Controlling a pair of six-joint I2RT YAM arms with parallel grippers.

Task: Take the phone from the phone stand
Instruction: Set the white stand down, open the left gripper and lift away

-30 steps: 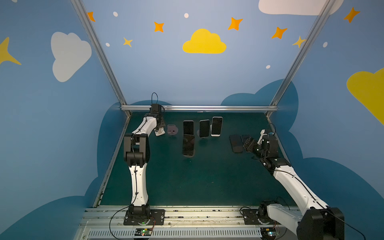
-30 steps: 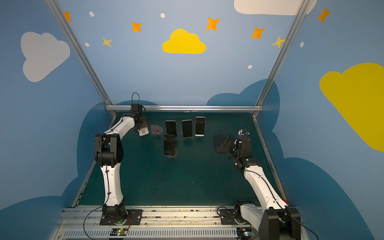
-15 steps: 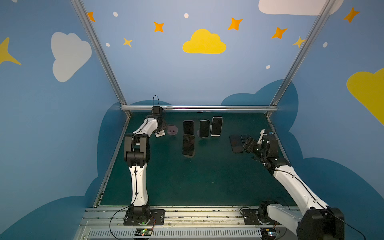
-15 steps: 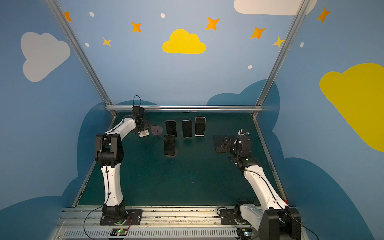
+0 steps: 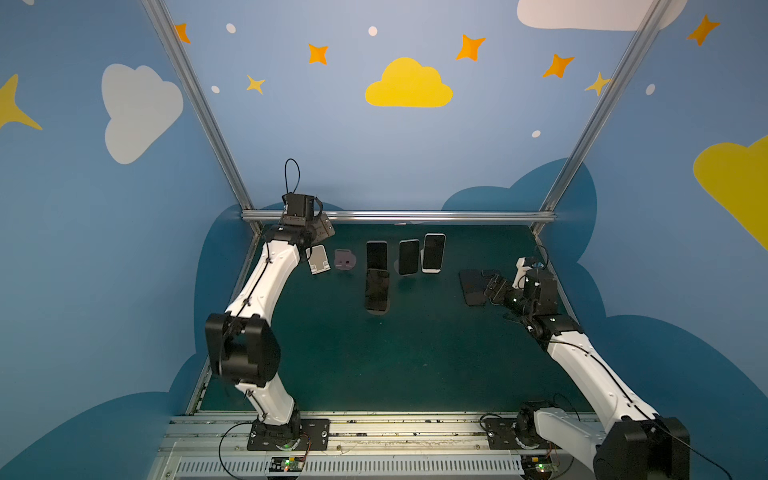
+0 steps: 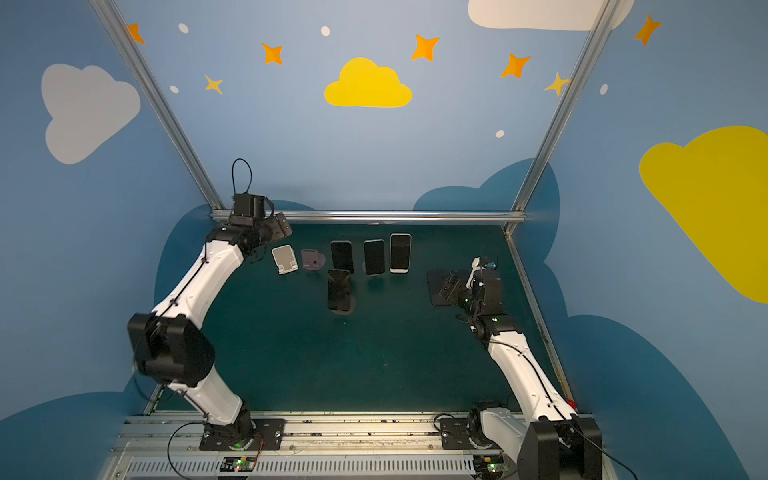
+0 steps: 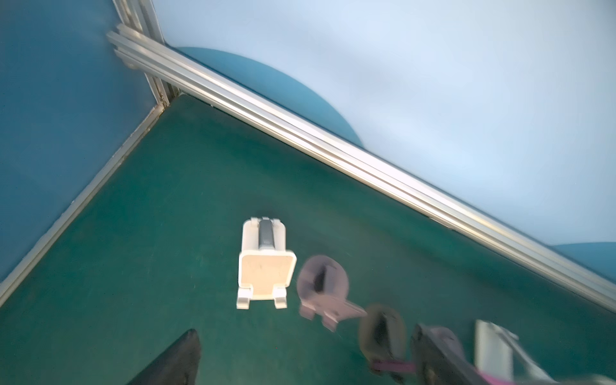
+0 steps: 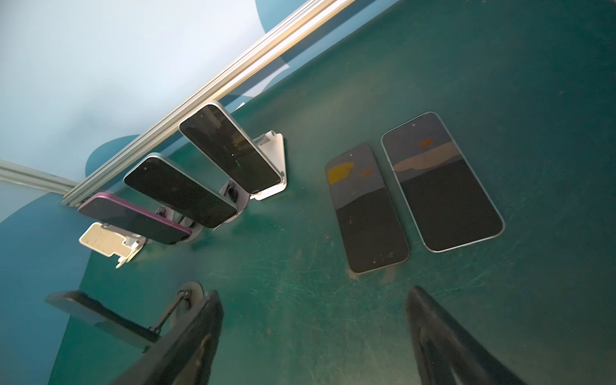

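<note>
Holds nothing in left pincer (image 5: pixel 323 231), jaws wide, near empty white stand (image 7: pixel 266 273). Holds nothing in right pincer (image 8: pixel 313 293), jaws apart by two flat phones (image 8: pixel 366 206). Shows four phones (image 5: pixel 377 291) propped on stands (image 8: pixel 273 160) on the tabletop (image 5: pixel 415 353), apart from both.

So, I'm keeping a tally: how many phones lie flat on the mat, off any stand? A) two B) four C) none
A: a smaller phone and a larger phone lie flat, side by side, on the green mat.

The left arm (image 5: pixel 270 282) and right arm (image 5: pixel 582 361) have white shells, black joints and thin black cables.
</note>
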